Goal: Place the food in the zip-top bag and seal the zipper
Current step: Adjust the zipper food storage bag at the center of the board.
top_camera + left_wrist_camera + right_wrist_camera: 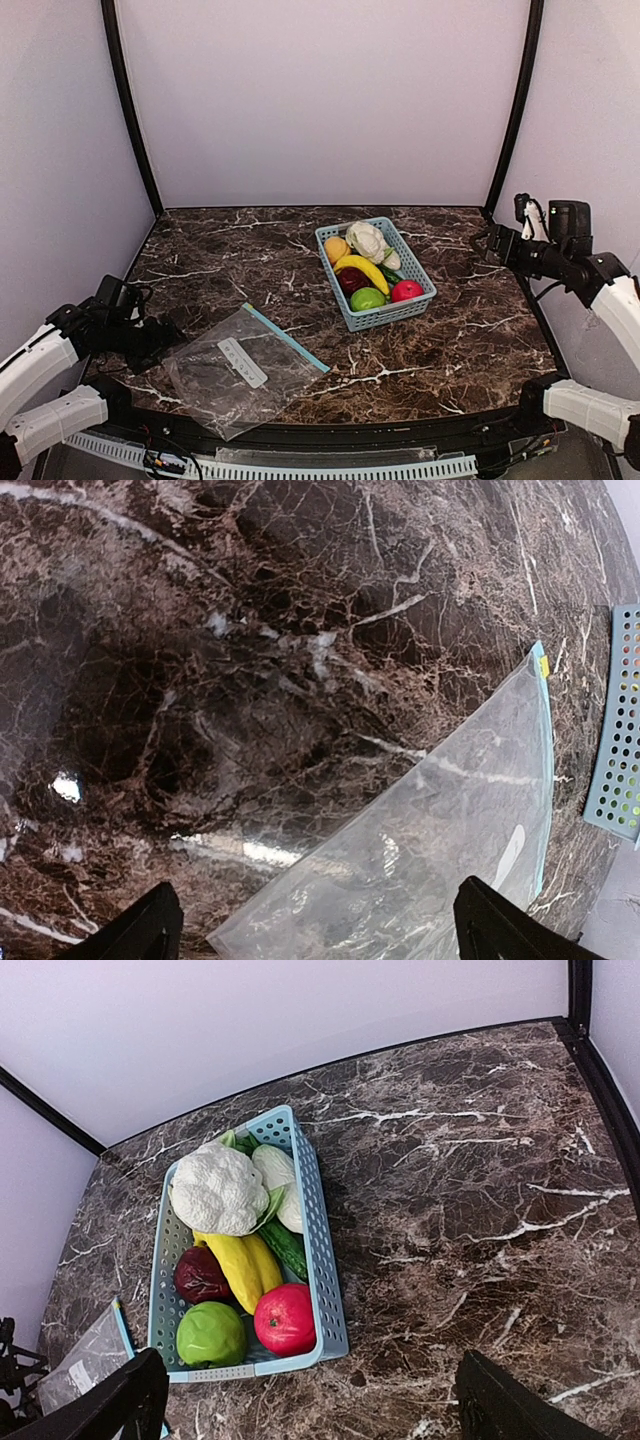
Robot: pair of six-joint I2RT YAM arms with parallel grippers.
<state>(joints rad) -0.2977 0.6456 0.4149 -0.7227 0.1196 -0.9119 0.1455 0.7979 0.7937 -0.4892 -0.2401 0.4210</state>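
I am looking into a booth of pale lilac walls, with black posts running up the far corners. The dark brown marble bench, veined in white, is filling the floor of it. Bare marble is showing across the far left and down the whole right side, which is giving me room to move there.

A light blue lattice basket is sitting slantwise just right of centre, its far end close to the bench's far edge. The clear zip-top bag is lying flat at the near left, apart from the basket, with its near corner reaching past the bench's near edge.

The left claw is hovering by the left edge over the bag's corner, released and gripping nothing. The right claw is hanging raised at the far right edge, also released.

All the food is sitting in the basket:
- the cauliflower at the far end, with the orange beside it
- the banana across the middle
- the cucumber beside the banana
- the dark red apple, green apple and red apple toward the near end

The teal zipper is running along the bag's far-right side, facing the basket. A white label is showing on the bag, but I am not managing to read any writing on it.
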